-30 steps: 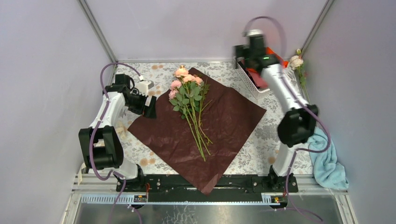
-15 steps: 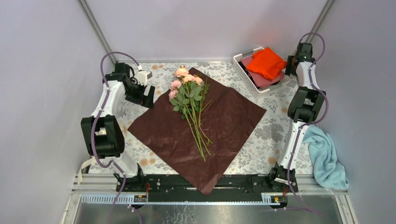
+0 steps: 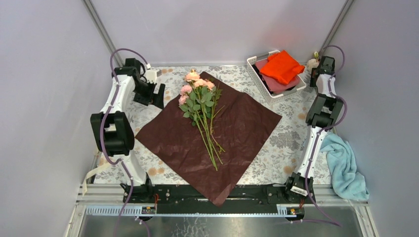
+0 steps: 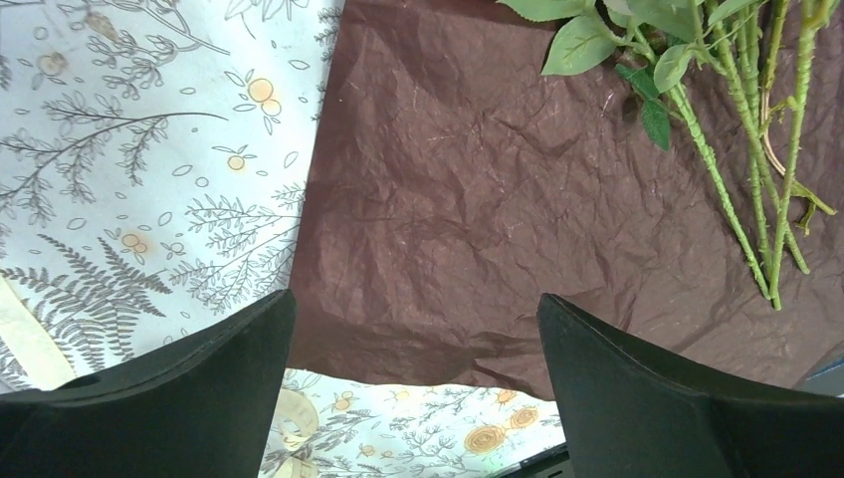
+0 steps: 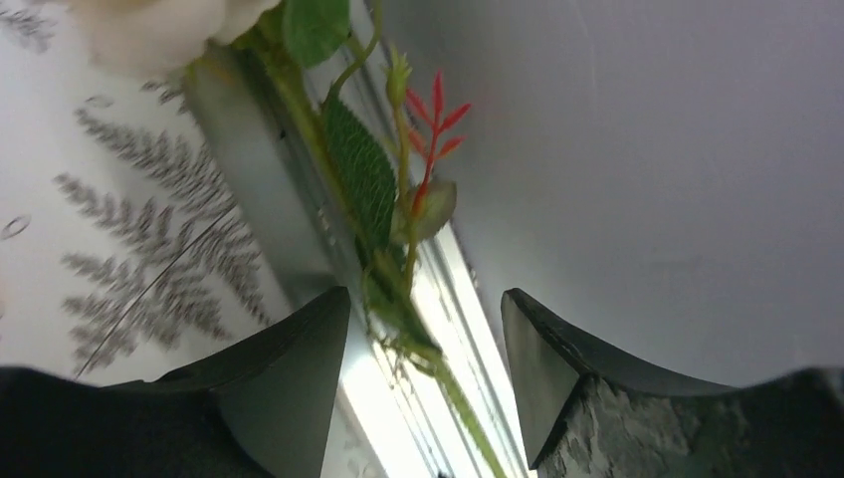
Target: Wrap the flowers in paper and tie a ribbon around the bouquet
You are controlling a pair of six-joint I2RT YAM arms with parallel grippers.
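The dark red paper [image 3: 232,133] lies flat as a diamond mid-table, with the flowers [image 3: 199,96] across it, heads to the back and stems [image 4: 741,199] toward the front. My left gripper [image 3: 157,96] hangs open over the paper's [image 4: 478,199] left edge, nothing between its fingers. A single cream rose [image 3: 312,63] lies at the back right wall. My right gripper [image 5: 426,329] straddles its green stem [image 5: 398,289], fingers apart on either side. The cream ribbon [image 3: 99,170] lies by the left arm's base and shows as a curl [image 4: 289,413] under the left jaws.
A white basket [image 3: 257,74] at the back right holds an orange cloth [image 3: 281,66] over a dull pink one. A light blue towel [image 3: 346,168] lies at the right edge. Walls close in on both sides and the back.
My right arm swung from over the basket to the back right corner by the single rose, and its jaws have narrowed. The left arm drew back slightly along the paper's left edge.
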